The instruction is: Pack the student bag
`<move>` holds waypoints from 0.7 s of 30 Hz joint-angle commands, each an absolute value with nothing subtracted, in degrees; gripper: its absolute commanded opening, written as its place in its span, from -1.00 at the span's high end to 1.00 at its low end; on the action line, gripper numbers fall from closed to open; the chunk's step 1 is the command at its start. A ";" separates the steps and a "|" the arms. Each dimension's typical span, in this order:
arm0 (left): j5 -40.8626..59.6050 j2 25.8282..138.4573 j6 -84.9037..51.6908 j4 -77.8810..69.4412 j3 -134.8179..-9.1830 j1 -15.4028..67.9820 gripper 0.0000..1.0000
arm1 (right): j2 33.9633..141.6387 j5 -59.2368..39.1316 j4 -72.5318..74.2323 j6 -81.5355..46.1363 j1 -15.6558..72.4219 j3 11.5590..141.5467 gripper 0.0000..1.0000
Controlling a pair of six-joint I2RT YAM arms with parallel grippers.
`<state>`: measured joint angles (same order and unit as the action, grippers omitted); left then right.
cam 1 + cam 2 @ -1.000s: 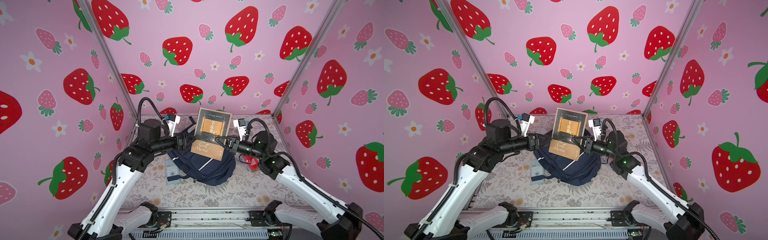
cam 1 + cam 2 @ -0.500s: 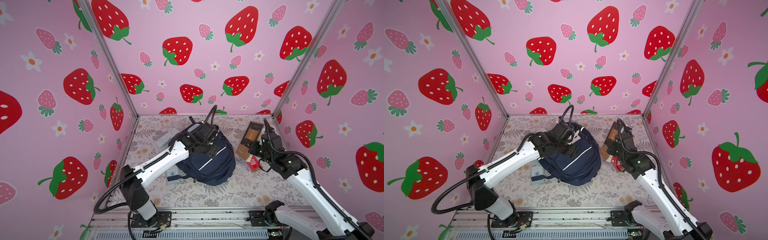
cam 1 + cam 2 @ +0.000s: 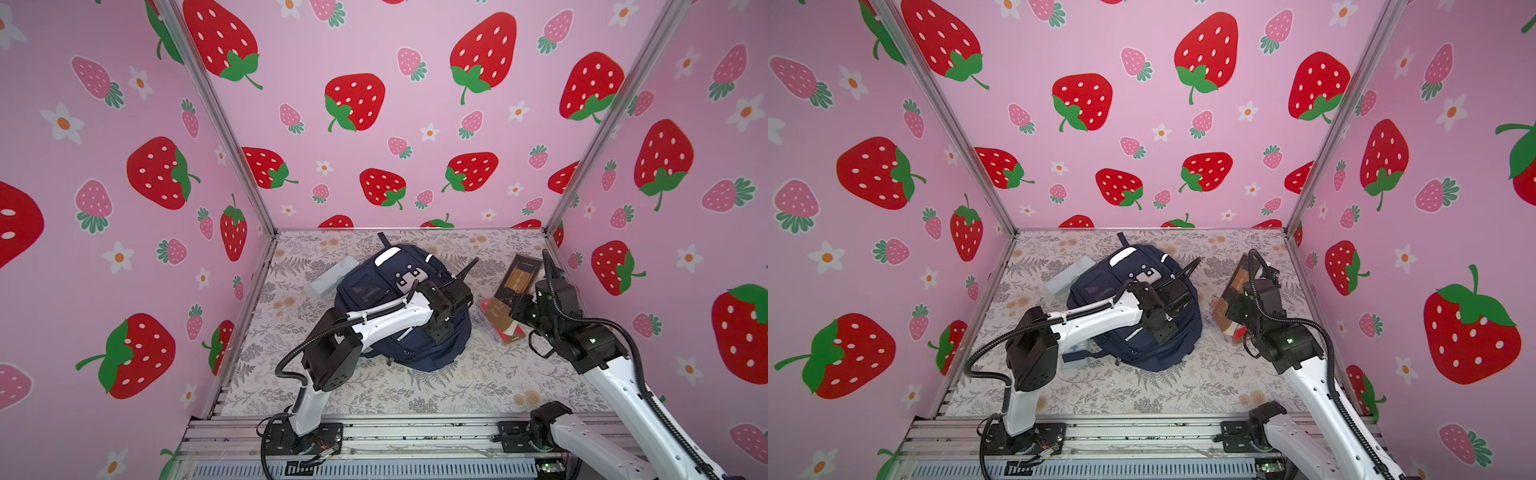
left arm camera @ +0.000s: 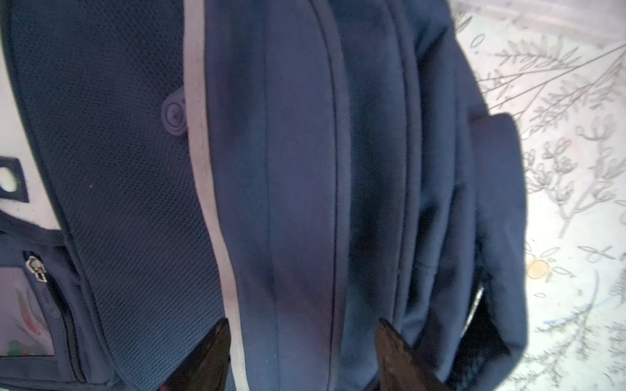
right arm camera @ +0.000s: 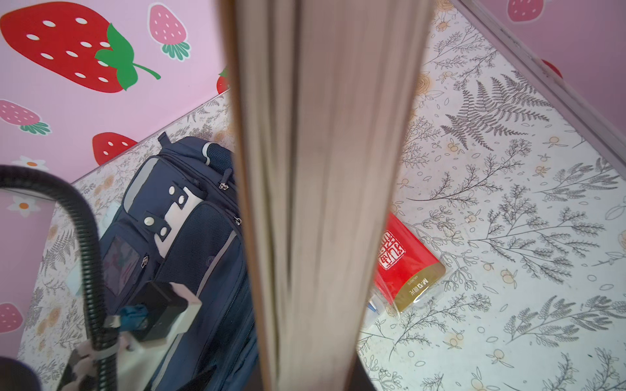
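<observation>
The student bag (image 3: 374,291) lies flat in the middle of the floral mat, navy with silver stripes and a white face patch (image 5: 176,210). My left gripper (image 4: 303,335) hovers open over the bag's right side; its two dark fingertips (image 4: 216,342) straddle a seam and a silver stripe. In both top views that arm reaches across the bag (image 3: 1100,286). My right gripper (image 3: 517,305) is shut on a brown book (image 3: 517,276), held tilted to the right of the bag. The book's page edges (image 5: 321,169) fill the middle of the right wrist view.
A red and gold packet (image 5: 403,264) in clear wrap lies on the mat under the held book. A clear pencil case (image 3: 334,275) sits at the bag's far left. A pale blue box (image 3: 1075,357) lies by the bag's near left. Pink walls enclose three sides.
A second ago the book hung above the bag between both arms. Now the right gripper holds it out to the right, and the left arm has come down over the bag's right side.
</observation>
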<state>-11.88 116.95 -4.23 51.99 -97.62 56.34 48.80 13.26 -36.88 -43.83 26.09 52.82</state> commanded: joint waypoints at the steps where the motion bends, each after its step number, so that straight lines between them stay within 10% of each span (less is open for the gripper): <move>1: -16.25 118.41 -3.29 54.01 -100.12 57.44 -0.13 | 48.00 12.19 -33.04 -44.15 25.84 52.89 1.00; 9: -20.61 117.65 -4.24 52.82 -100.36 57.44 1.00 | 46.70 9.71 -30.84 -43.00 25.84 50.39 1.00; 21: 2.77 91.18 -14.56 36.99 -88.74 45.05 1.00 | 47.69 -10.90 -16.40 -43.83 25.92 45.00 1.00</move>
<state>-7.16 97.36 -9.37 45.87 -90.94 48.10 47.83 -3.42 -25.87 -42.76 26.09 46.35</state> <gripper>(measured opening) 0.077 0.170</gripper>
